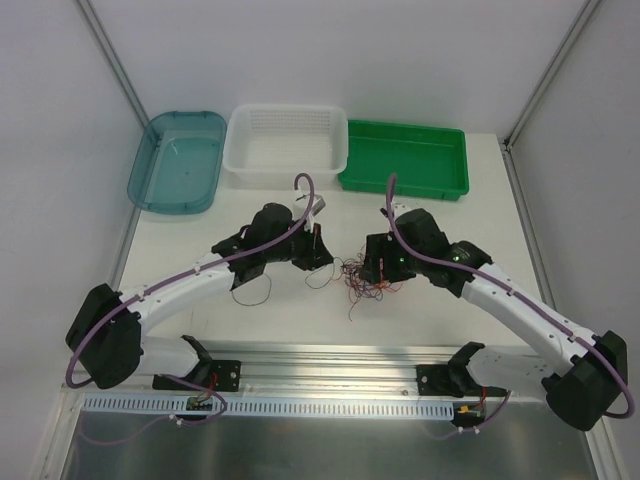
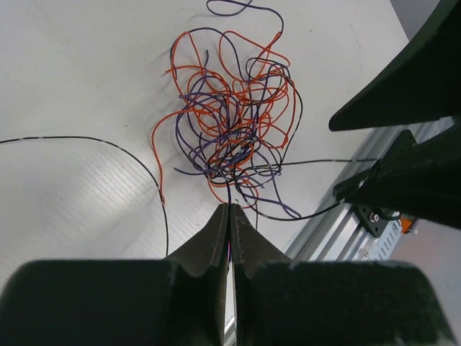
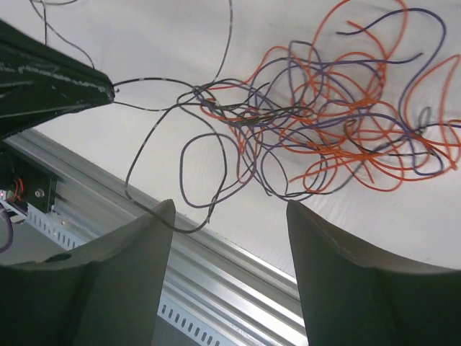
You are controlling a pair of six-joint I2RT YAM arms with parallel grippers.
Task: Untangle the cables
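Pull slow and straight away from the knot. Draw the pinched strand toward 6 o'clock in the left wrist view, and stop if the whole clump drags along. Use the free gripper to pin the clump before you pull.

The left gripper (image 2: 229,213) has its fingers pressed together on a black strand (image 2: 229,193), which runs up to 12 o'clock into the tangle of cables (image 2: 232,133). I can't tell how deep the strand sits in the pinch.

The right gripper (image 3: 230,209) has its fingers wide apart with nothing between them and no contact. One dark loop (image 3: 191,216) lies just beside the left finger.

The tangle is orange-red, purple and black loops on the white table (image 2: 72,58), and it is not separated yet. In the top view it sits at 4 o'clock of the left gripper and 7 o'clock of the right.

A loose black cable (image 2: 86,138) trails off at 9 o'clock, and I can't tell whether it joins the clump. The aluminium rail (image 3: 238,277) runs at 6 o'clock of the tangle. The teal tray (image 1: 150,150), white basket (image 1: 240,160) and green tray (image 1: 455,165) sit at 12 o'clock, side by side.
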